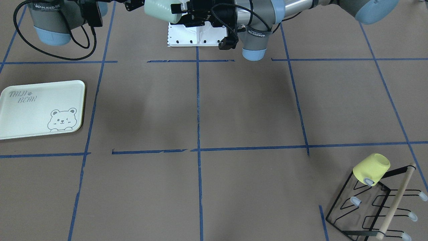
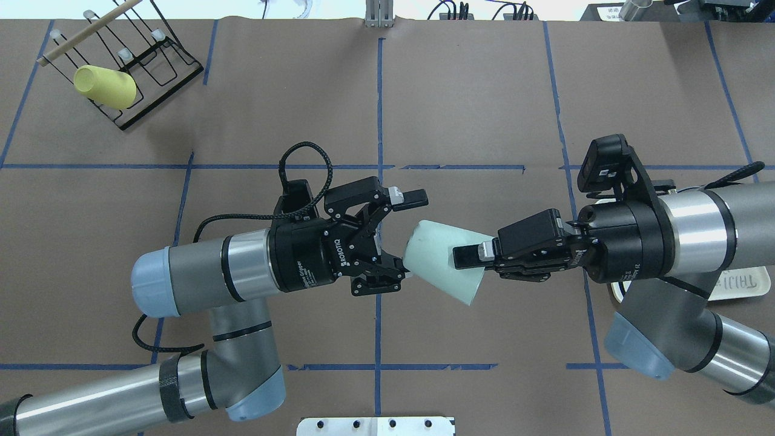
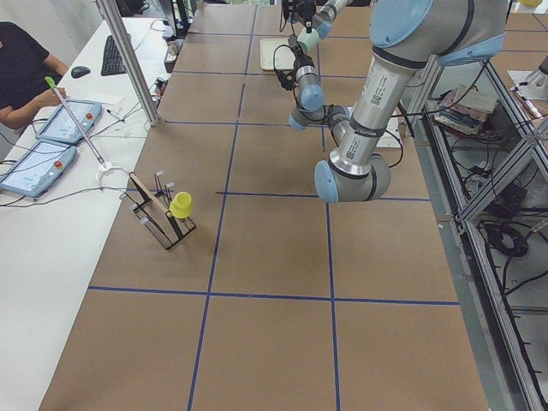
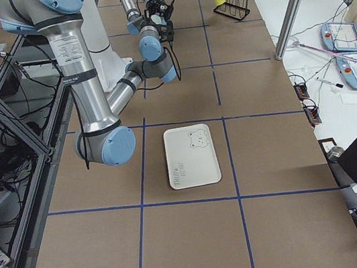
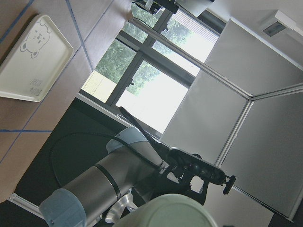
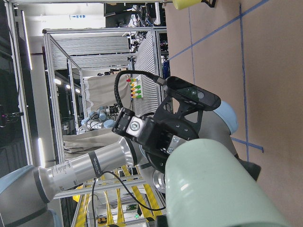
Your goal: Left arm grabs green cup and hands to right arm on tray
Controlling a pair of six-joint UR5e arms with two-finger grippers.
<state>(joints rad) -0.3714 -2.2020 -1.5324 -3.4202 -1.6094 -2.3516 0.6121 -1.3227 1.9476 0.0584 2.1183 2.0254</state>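
Observation:
The green cup point(image 2: 437, 257) is held on its side in mid-air over the table's middle, and also shows in the front view point(image 1: 157, 10). My right gripper point(image 2: 471, 257) is shut on the cup's rim, one finger over the wall. My left gripper point(image 2: 408, 237) is open around the cup's base, its upper finger point(image 2: 409, 197) clear of the cup. The tray point(image 1: 40, 108) lies empty on the table under my right arm, partly hidden in the overhead view point(image 2: 736, 284). The cup fills the bottom of both wrist views point(image 5: 165, 213) point(image 6: 213, 189).
A yellow cup point(image 2: 105, 86) hangs on a black wire rack point(image 2: 158, 57) with a wooden handle at the far left corner, also in the front view point(image 1: 371, 169). A white base plate point(image 1: 195, 35) sits at the robot's edge. An operator sits at the side bench point(image 3: 21, 73).

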